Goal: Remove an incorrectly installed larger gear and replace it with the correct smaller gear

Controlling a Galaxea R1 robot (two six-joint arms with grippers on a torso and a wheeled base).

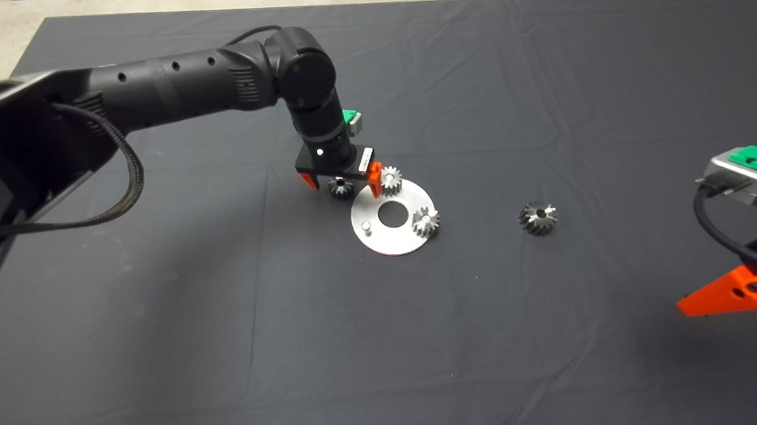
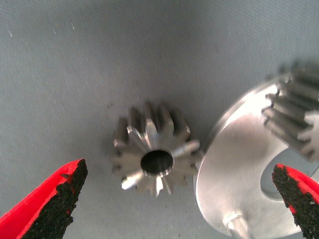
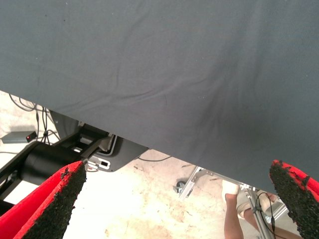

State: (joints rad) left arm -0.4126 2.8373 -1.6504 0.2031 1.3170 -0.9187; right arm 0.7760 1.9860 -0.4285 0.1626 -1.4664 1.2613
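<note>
From above, the left hand (image 1: 340,180) hangs low near the middle of the surface (image 1: 164,357), a bit toward the far edge. Its 2 red fingers are spread wide, and the smaller gear (image 1: 340,187) lies on the surface between them. It sits just beside the round metal plate (image 1: 380,238), on the side toward the left edge. 2 pale gears (image 1: 391,180) stand on the plate. 1 short peg (image 1: 366,226) on the plate is bare. The larger gear (image 1: 538,218) lies alone on the surface, well apart from the plate, toward the right edge. The right hand (image 1: 728,295) waits at the right edge, near the front corner.

From the left wrist, the smaller gear (image 2: 155,158) lies flat with its hole up, right at the plate's rim (image 2: 219,169), maybe touching it. The fingers (image 2: 55,204) stand on both sides and do not touch it.

From the right wrist, the fingers (image 3: 55,199) are spread with nothing between them. The surface edge, the floor and a person's leg (image 3: 232,219) show beyond.

I think the first part is done, because the larger gear is off the plate. Left to do: pinch the smaller gear, lift it, and drop it on the bare peg.
</note>
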